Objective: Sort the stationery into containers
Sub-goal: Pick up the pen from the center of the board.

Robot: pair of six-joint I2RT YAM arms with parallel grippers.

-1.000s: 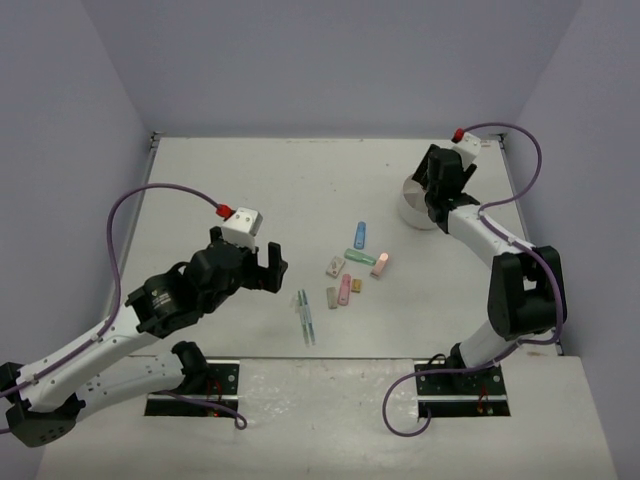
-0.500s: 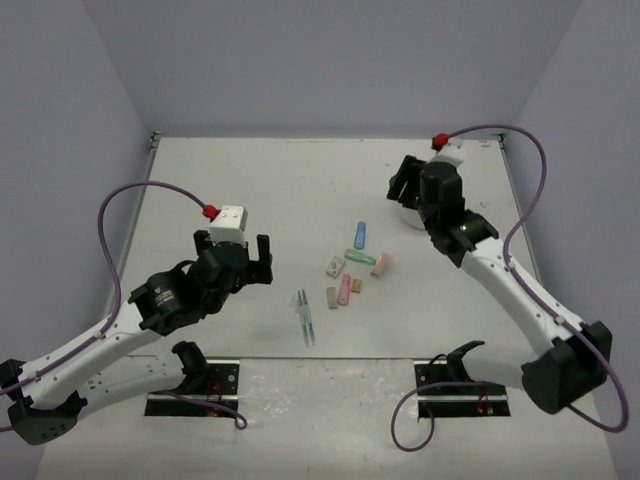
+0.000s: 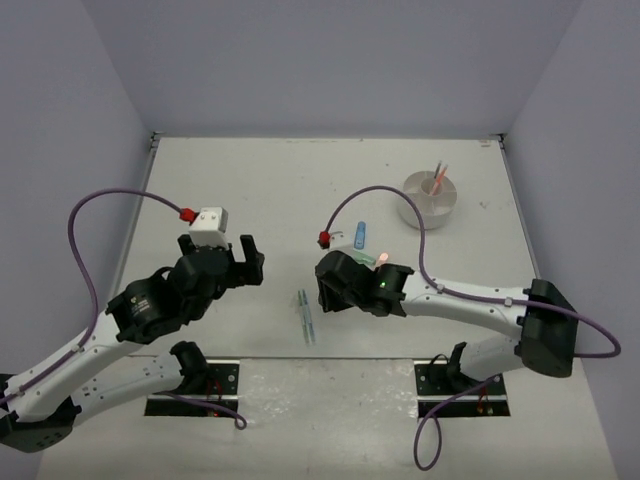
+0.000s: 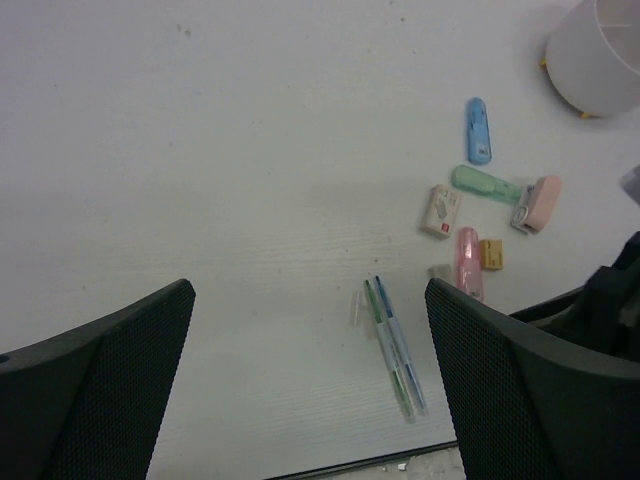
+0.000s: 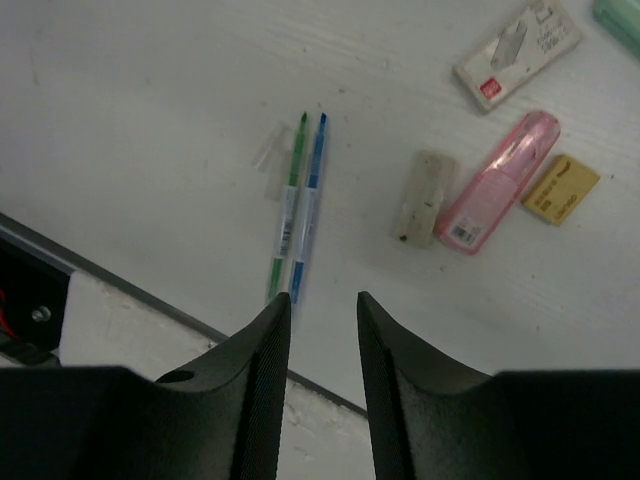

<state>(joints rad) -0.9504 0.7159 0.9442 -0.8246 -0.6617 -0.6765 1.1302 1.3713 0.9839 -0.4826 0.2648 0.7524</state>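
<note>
Well, my right gripper hangs over the table with its jaws drawn narrow and nothing between them. My left gripper stands wide and empty, off to the left side.

Just beyond my right fingertips lie two pens, one green-tipped and one blue-tipped, side by side and touching along their length. A small clear cap sits just beside their tips. To their right are a grey eraser, a pink highlighter touching it, a tan block and a white eraser. The tub is well apart, at the far right of the table, with a couple of pens standing in its centre cup.

I judge the pens light, stiff and smooth, so they are likely to roll or slip out of a sloppy pinch. Because they touch, I may catch both at once, or nudge one away while closing on the other. I would take a barrel across its middle, jaws square to its length, so it hangs level and does not tip. The erasers look softer and easier to grip; I would pinch those across their short sides.
</note>
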